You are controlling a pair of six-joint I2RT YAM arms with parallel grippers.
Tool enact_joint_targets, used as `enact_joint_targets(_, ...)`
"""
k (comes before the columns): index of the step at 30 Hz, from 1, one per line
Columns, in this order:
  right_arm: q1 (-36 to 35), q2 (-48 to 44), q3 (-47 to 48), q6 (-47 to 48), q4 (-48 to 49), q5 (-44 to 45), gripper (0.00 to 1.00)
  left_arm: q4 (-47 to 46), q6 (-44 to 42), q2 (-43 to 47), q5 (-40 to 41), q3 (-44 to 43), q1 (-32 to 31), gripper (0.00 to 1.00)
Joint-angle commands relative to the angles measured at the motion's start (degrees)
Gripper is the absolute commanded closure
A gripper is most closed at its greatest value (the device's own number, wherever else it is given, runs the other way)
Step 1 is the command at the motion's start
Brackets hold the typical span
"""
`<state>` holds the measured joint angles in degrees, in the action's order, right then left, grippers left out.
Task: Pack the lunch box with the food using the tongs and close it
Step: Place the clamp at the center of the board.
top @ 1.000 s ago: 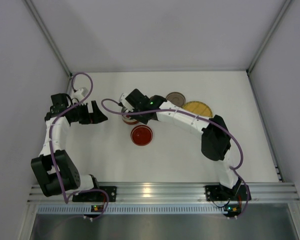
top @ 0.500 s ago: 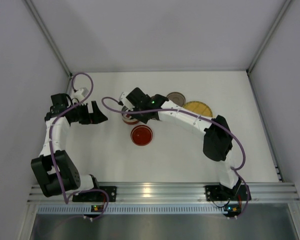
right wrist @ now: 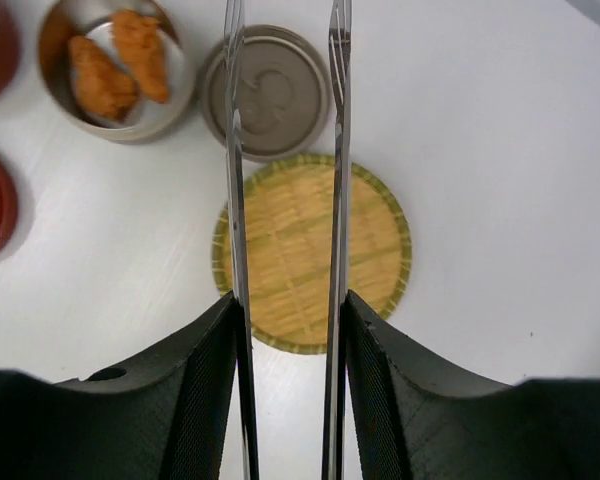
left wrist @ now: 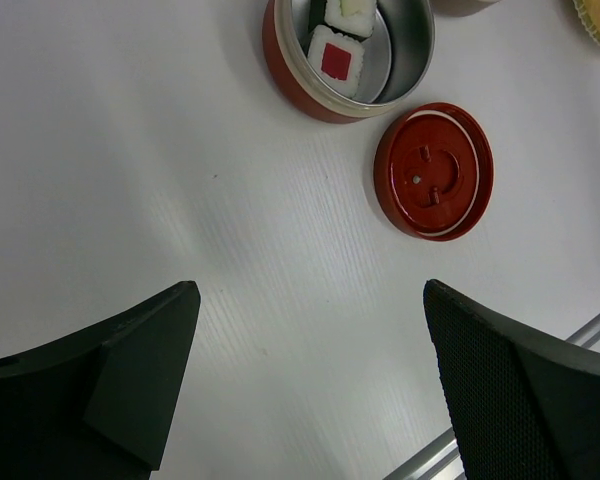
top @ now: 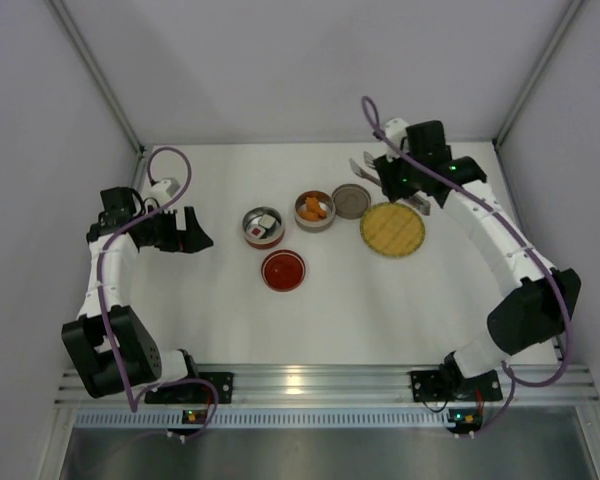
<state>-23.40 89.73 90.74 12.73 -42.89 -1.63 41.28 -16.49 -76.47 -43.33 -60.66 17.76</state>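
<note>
The right end effector (right wrist: 288,310), closed partway on the tongs (right wrist: 235,150), has been swung from the surface's middle toward its far right corner. The plate (right wrist: 380,240) is bare. Orange chunks (right wrist: 120,60) and rolls (left wrist: 338,58) are packed in tins, so closing is judged next. The left end effector (left wrist: 310,300) is held wide open and empty.

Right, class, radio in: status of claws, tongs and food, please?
Left claw open, empty. Right claw shut on tongs. Sushi rolls and orange pieces sit in tins, red lid and grey lid off. Woven plate bare; nothing blocking.
</note>
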Motion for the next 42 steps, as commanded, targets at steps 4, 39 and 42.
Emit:
enact_joint_targets(4,21.26,-7.29,-11.09,0.36,4.75,-11.02,0.57,2.14,-2.67,1.5,-0.44,-1.82,0.35,0.02)
enact_joint_targets(39,34.47,8.01,-14.9,5.99,1.15,-13.4,0.01,14.79,-38.25,5.88,8.61,7.13,-5.43,0.04)
enact_joint_targets(42,34.56,4.93,-12.35,6.25,-2.1,-16.38,0.01,14.62,-43.52,9.48,11.33,8.89,-12.53,0.07)
